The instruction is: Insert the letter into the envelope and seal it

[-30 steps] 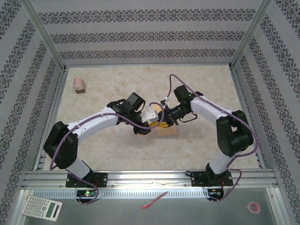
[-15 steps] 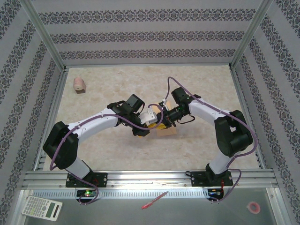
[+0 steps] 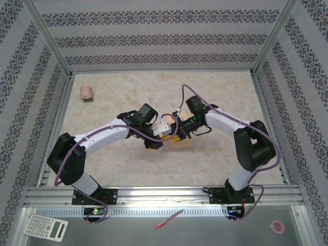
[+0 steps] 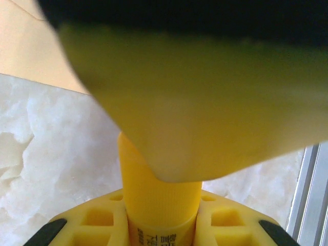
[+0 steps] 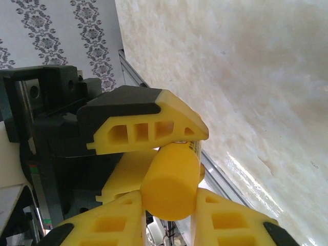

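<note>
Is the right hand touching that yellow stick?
Touching: the right wrist view shows the yellow stick clamped between the right hand's fingers.

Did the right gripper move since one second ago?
Yes. In the top view the right gripper shifted slightly left against the still envelope, toward the left gripper.

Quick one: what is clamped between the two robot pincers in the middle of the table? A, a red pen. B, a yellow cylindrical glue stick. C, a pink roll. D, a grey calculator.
B: the yellow cylindrical glue stick sits gripped between the fingers of the left pincer in the left wrist view, and between those of the right pincer in the right wrist view.
</note>
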